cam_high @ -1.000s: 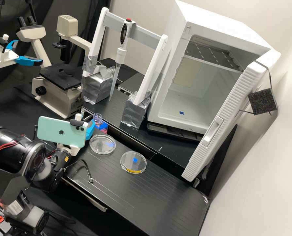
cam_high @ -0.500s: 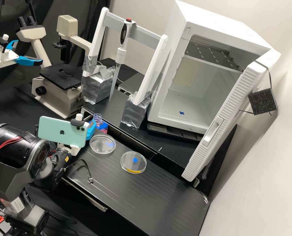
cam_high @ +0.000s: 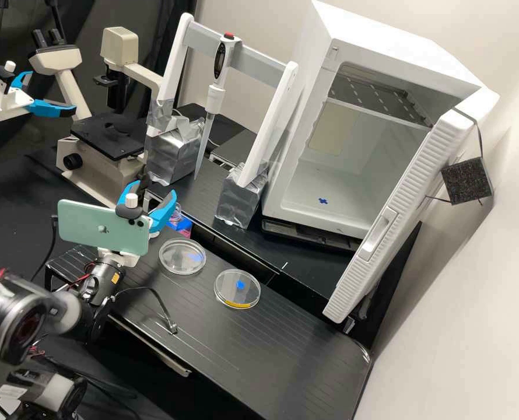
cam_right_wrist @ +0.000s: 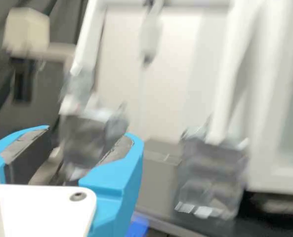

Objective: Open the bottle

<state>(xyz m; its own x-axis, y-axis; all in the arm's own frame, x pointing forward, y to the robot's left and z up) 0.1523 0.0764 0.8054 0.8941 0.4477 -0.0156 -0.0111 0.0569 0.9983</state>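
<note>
In the high view my gripper (cam_high: 153, 191) stands open on the left, above the bench's far-left part. In the wrist view the gripper (cam_right_wrist: 89, 132) has its blue fingers apart, and I see nothing held between them. Just right of and below the near finger is the bottle (cam_high: 183, 231), with pink contents low down, beside a blue holder (cam_high: 181, 223). The finger partly covers the bottle's clear neck, so I cannot tell whether a cap is on it. A blue patch, perhaps the holder (cam_right_wrist: 138, 228), lies beside a finger in the wrist view.
Two clear round dishes (cam_high: 182, 256) (cam_high: 237, 289) lie on the black bench (cam_high: 283, 344). Behind stand a microscope (cam_high: 105, 137), a white pipette stand with foil-wrapped feet (cam_high: 240, 198) and an open white incubator (cam_high: 323, 186). A cable hangs below the wrist.
My gripper has moved up and left from the bottle, and both blue fingers now show above the phone. The arm's near links have shifted down and left. Bottle and dishes look unmoved.
</note>
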